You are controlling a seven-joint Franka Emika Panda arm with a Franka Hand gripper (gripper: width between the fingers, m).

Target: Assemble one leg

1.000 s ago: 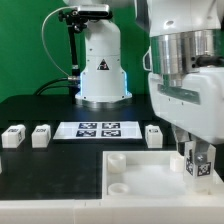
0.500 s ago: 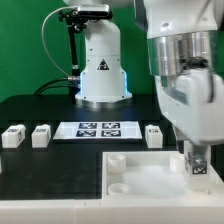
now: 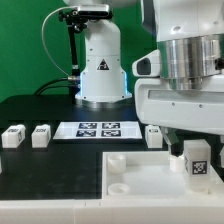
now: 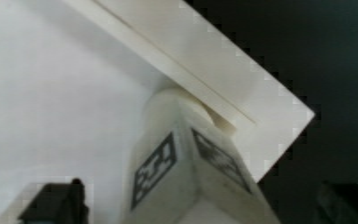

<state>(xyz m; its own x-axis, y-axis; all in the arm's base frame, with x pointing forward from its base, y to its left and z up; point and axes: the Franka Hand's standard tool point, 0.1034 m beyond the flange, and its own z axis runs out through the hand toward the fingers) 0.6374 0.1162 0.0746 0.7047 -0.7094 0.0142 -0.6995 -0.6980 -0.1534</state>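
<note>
One leg point(image 3: 197, 161), a small white block with a black-and-white tag facing the camera, stands upright at the right corner of the large white plate point(image 3: 140, 178). My gripper point(image 3: 197, 150) hangs straight over it with the jaws open, one finger on each side and a gap to the leg. In the wrist view the leg point(image 4: 194, 160) shows two tagged faces and rises between my dark fingertips point(image 4: 51, 203), with the gripper point(image 4: 197, 208) centred on it and the plate's corner point(image 4: 87, 90) beneath. Three more legs lie on the black table point(image 3: 12, 136) point(image 3: 40, 135) point(image 3: 153, 135).
The marker board point(image 3: 98, 129) lies behind the plate. The arm's white base point(image 3: 100, 70) stands at the back, in front of a green wall. The plate's near-left round socket point(image 3: 117, 186) shows. The leg hides part of the plate's right side.
The hand has turned about its vertical axis and now shows its broad face. The fingers that were closed on the leg have opened; the leg stays upright on the plate.
</note>
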